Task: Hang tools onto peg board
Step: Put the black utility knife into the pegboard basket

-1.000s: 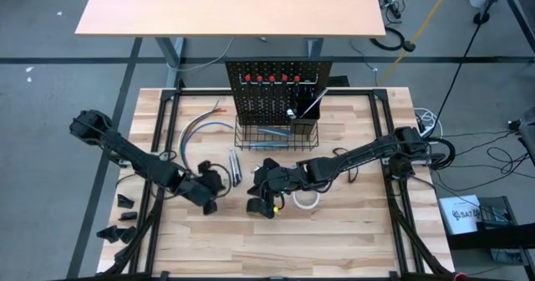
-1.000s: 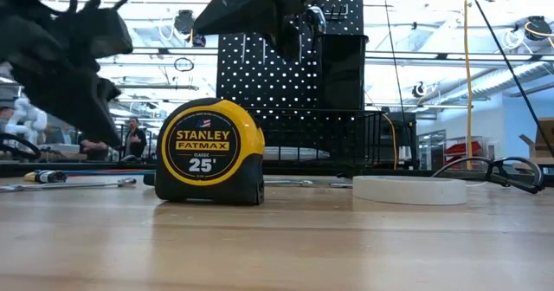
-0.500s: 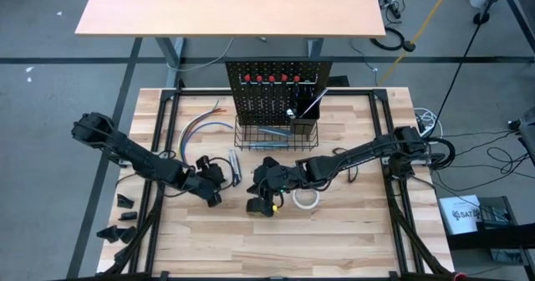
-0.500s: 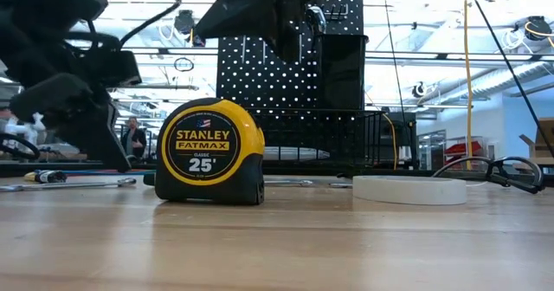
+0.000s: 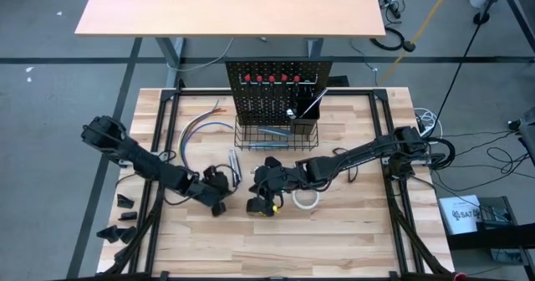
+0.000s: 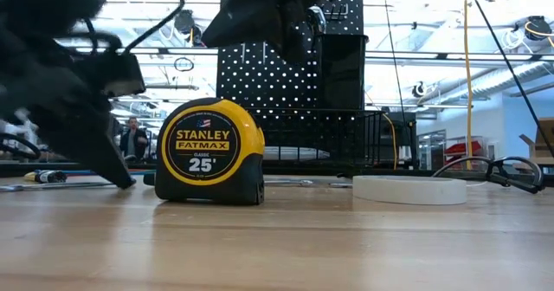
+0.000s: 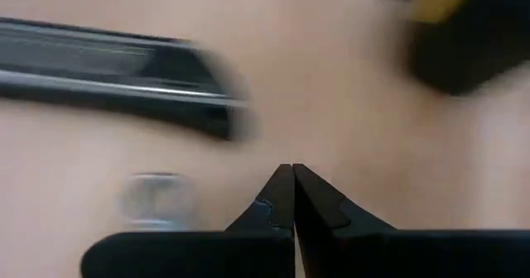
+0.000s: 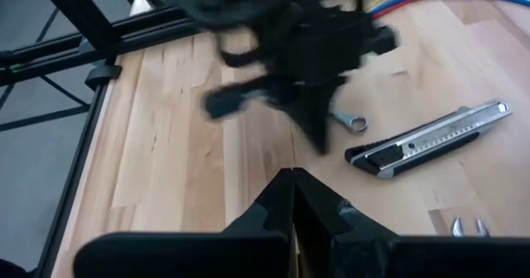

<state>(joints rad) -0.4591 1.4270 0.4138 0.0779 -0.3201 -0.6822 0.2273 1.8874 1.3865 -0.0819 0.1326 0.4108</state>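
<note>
My left gripper [image 5: 219, 206] is closed and empty, low over the counter [image 5: 351, 239], the utility knife [image 8: 431, 140] just beside it. My right gripper [image 5: 269, 199], also closed, hovers probably right above the tape measure [image 6: 210, 151].

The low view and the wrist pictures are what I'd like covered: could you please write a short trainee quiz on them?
1. True or false: the tape measure lies flat on its side.
2. Which lies right of the tape measure in the low view? A) white tape roll B) a hammer C) a saw
3. How do the left gripper and right gripper stand?

Key:
1. False; it stands upright on the table.
2. A.
3. Both shut and empty; the left is near the utility knife.
</note>
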